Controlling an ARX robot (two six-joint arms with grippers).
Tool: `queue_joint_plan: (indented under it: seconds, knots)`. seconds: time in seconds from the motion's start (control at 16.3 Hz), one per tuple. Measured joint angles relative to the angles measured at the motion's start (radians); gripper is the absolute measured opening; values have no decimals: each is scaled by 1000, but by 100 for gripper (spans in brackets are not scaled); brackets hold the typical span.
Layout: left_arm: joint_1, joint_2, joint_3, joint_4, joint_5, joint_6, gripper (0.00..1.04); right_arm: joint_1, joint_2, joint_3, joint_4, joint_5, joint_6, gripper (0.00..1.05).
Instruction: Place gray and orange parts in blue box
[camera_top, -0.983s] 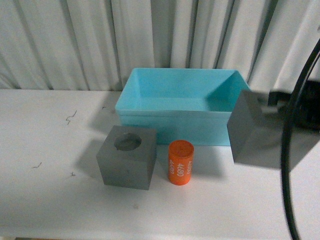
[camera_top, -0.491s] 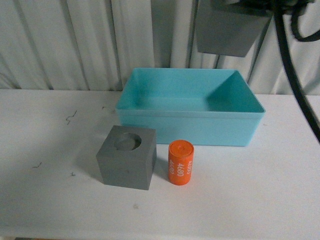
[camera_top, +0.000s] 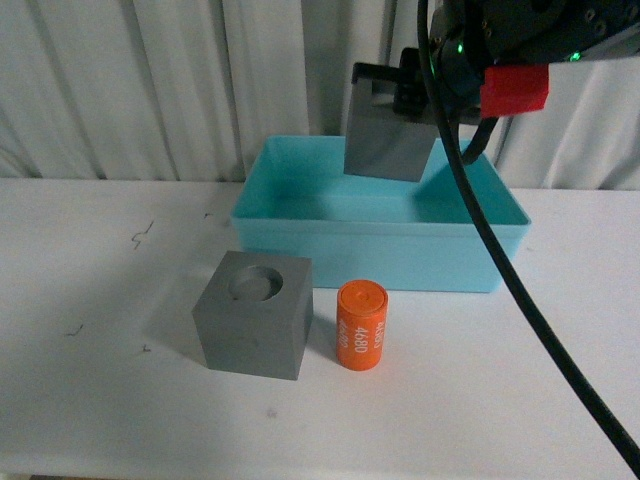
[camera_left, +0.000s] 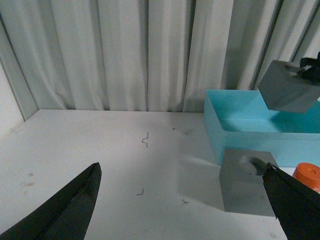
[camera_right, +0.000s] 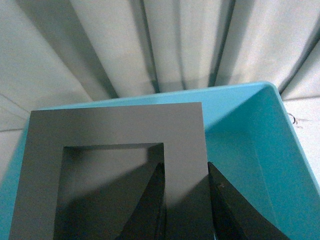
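Note:
My right gripper (camera_top: 400, 95) is shut on the gray cube with the rectangular recess (camera_top: 388, 138) and holds it in the air over the blue box (camera_top: 380, 240). In the right wrist view its fingers (camera_right: 155, 200) pinch one wall of that cube (camera_right: 115, 130), with the box (camera_right: 265, 150) below. The gray cube with the round recess (camera_top: 252, 315) and the orange cylinder marked 4680 (camera_top: 361, 325) stand on the white table in front of the box. My left gripper (camera_left: 182, 200) is open and empty, high over the table, left of the round-recess cube (camera_left: 247, 182).
A white pleated curtain (camera_top: 150, 90) hangs behind the table. A black cable (camera_top: 520, 290) runs down from my right arm across the right side of the front view. The table (camera_top: 90, 300) bears small dark scuffs on the left.
My right gripper has carried the rectangular-recess cube from the right of the box up and leftward, then down to just above the box. The other cube and cylinder have not moved.

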Motion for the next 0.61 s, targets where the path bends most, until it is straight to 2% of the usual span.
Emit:
queue_joint_plan:
  seconds: [0.61]
  knots:
    - [0,0,0,0,0,0,98,-70,161,152,-76,-6,1,18]
